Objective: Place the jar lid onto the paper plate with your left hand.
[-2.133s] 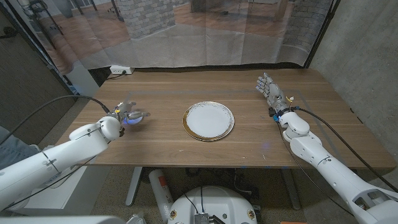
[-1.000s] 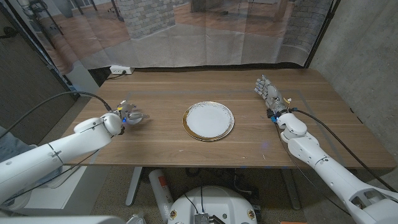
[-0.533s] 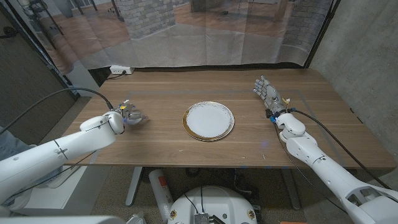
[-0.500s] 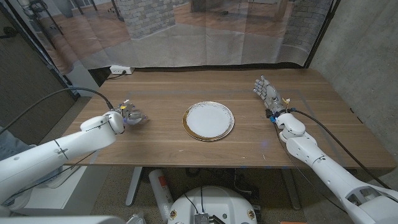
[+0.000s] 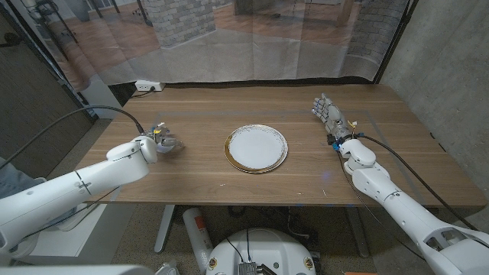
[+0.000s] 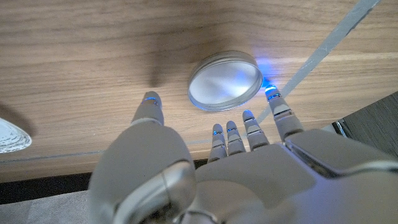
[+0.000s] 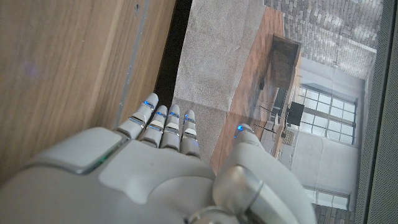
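A round silver jar lid (image 6: 224, 80) lies flat on the wooden table (image 5: 229, 107) at its left side. My left hand (image 5: 163, 140) hovers over it with fingers spread. Its thumb (image 6: 149, 106) stands to one side of the lid and the other fingertips (image 6: 272, 99) reach the lid's rim, with nothing gripped. In the head view this hand covers the lid. The white paper plate (image 5: 256, 147) with a gold rim sits at the table's middle, and its edge (image 6: 9, 137) also shows in the left wrist view. My right hand (image 5: 330, 114) stands empty at the right, fingers spread.
A white power strip (image 5: 149, 86) lies at the table's back left corner. A printed backdrop sheet hangs behind the table and a concrete wall stands at the right. My right hand's fingers (image 7: 163, 127) point past the table's far edge.
My left arm has reached further in, and the left hand has shifted slightly right and tipped its fingers down over the lid. The right hand has barely moved.
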Controlling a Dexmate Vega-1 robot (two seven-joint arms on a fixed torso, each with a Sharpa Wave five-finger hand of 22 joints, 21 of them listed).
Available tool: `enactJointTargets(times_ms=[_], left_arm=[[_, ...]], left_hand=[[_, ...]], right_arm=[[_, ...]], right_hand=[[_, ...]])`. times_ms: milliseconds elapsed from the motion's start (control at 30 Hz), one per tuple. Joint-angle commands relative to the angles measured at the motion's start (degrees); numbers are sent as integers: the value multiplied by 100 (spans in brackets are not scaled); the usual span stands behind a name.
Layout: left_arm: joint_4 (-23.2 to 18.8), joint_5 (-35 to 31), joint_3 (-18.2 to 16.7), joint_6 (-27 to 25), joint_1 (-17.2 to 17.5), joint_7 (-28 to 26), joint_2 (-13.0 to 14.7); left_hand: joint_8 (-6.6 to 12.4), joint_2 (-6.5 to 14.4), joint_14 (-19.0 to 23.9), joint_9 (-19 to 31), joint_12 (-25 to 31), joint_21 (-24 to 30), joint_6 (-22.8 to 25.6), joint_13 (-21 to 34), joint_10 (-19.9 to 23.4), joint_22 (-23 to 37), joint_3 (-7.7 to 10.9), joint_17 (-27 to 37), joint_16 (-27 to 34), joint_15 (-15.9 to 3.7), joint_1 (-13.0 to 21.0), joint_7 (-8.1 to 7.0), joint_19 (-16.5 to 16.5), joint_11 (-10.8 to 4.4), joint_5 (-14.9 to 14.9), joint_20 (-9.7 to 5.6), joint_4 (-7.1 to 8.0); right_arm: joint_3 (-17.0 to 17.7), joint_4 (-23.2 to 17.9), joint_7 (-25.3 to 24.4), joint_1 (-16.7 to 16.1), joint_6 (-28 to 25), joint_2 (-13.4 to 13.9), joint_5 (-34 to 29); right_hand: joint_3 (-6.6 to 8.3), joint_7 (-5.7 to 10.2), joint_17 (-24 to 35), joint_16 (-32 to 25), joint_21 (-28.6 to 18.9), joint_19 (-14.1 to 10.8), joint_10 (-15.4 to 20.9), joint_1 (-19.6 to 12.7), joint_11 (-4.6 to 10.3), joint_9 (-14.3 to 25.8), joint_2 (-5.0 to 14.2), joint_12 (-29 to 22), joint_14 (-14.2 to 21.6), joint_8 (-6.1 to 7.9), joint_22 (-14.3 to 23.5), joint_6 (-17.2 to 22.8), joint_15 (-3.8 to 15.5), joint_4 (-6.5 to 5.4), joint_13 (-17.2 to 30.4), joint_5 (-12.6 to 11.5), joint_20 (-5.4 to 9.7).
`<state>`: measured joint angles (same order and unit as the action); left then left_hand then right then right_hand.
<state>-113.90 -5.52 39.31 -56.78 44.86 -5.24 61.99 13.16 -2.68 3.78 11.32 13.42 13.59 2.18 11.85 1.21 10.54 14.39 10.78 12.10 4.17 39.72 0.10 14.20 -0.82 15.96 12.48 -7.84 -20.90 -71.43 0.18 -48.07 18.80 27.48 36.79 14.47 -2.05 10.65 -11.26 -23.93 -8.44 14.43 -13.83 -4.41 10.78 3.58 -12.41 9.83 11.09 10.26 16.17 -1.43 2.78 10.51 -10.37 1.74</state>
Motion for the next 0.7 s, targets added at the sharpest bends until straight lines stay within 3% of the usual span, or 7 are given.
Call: enactJointTargets(times_ms=[33,400,700], left_arm=[[-28,-182,202,-160,-105,14,-130],[-211,-209,356,-647,-149,97,-124],[-187,-100,321,-636,-84,-23,-131]], left_hand=[[40,44,141,20,47,39,120,25,137,21,86,15,40,-17,164,-21,132,-1,-25,-5,-23],[42,95,222,20,50,68,173,28,176,26,134,15,46,-33,295,5,272,-19,-55,-5,-51],[49,127,296,22,65,83,231,31,240,27,166,17,53,-29,382,1,369,-20,-89,0,-62]], right_arm=[[45,-1,25,-65,53,34,43],[-7,55,92,10,29,9,24],[-49,113,113,43,-31,-1,10]], right_hand=[[21,9,21,5,16,-46,50,-20,-11,29,-5,-4,38,32,18,17,-1,25,29,0,-10],[20,9,21,6,31,-65,45,-20,-14,30,-1,-1,40,31,18,18,-4,31,30,-1,-4],[19,8,21,8,43,-71,40,-20,-12,30,1,1,36,35,19,28,-2,35,30,-2,-2]])
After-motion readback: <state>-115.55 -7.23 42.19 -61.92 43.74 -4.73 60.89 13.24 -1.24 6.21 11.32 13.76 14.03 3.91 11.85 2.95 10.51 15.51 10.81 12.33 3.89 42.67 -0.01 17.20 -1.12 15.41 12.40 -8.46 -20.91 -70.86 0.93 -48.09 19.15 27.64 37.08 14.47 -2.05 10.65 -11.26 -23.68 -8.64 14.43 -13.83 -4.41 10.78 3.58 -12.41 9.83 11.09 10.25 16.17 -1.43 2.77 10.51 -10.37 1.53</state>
